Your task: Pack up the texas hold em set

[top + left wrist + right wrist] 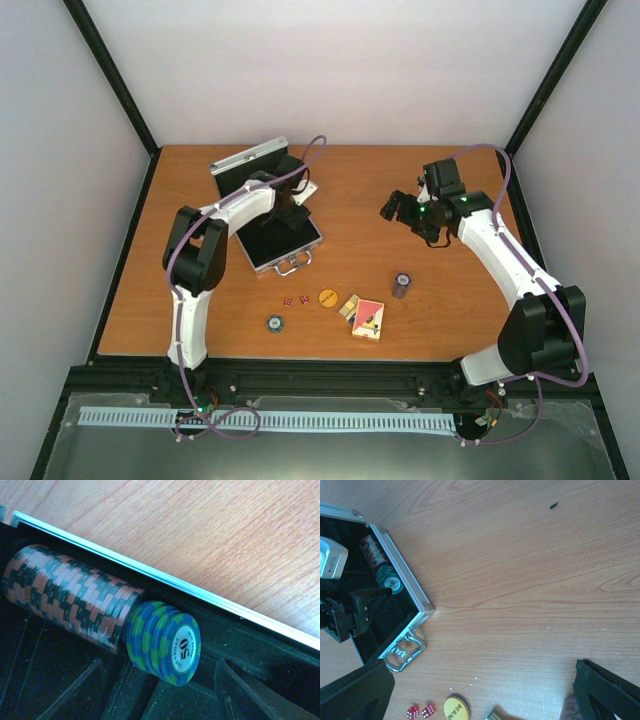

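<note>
- Texas hold em set, partly packed: an open silver case (290, 257) lies at the left of a wooden table (440, 320), with its lid (248, 158) tipped back.
- Inside, a long row of red and black chips (75, 597) lies on its side in a black slot. A short stack of blue and green chips (165, 642) touches its end.
- The left gripper (292, 212) hangs over the case, close to those chips. Its jaws stand partly open; I cannot tell whether they hold anything.
- The right gripper (402, 212) hovers over bare table at the right, jaws wide apart and empty.
- Loose on the table in front of the case: a blue chip (274, 322), two red dice (294, 300), a yellow round button (327, 297), two card decks (368, 319) and a small dark chip stack (401, 285).
- Chips look hard, smooth and loose, so a stack would likely spill if squeezed at its sides. Pressing on the two end faces seems safer.
- Dice are tiny and may roll; pinch flat faces.
- The button lies flat, so take its edges.
- Decks look stiff and light; grip across the narrow sides.
</note>
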You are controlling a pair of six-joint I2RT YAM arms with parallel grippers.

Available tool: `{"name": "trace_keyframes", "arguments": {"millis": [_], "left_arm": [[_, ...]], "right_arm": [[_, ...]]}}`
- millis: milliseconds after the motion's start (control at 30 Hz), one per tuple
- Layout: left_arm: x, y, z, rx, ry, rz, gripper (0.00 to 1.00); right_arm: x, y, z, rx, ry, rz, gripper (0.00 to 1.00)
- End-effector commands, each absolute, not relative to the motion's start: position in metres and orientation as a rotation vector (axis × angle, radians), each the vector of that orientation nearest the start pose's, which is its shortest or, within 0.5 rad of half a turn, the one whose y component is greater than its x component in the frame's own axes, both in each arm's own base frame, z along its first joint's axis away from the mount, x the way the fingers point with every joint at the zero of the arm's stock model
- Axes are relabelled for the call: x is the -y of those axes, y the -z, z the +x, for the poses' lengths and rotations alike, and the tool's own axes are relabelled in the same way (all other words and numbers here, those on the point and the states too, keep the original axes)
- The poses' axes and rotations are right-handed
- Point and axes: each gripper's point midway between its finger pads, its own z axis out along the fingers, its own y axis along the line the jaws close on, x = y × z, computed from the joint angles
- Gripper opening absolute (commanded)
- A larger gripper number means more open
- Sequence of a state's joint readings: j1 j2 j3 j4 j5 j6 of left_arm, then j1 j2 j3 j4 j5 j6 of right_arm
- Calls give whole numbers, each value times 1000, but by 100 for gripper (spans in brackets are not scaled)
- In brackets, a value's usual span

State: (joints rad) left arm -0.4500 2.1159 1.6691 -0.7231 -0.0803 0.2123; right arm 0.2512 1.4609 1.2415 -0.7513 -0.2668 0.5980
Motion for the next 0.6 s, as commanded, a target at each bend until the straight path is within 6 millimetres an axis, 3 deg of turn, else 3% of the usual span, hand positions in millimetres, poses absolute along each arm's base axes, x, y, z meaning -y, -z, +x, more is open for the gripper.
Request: {"name": "trace_keyframes", "arguments": {"millis": [0, 300, 567], "left_arm": [[205, -47, 459, -2608, -36, 857, 64], [196, -35, 457, -2629, -112, 879, 64], [185, -44, 477, -2560, -241, 813, 65]], "right_arm": [[-137, -185, 357, -2592, -663, 330, 100], [-137, -185, 358, -2590, -662, 325, 100], [-137, -184, 355, -2591, -669, 321, 100]]}}
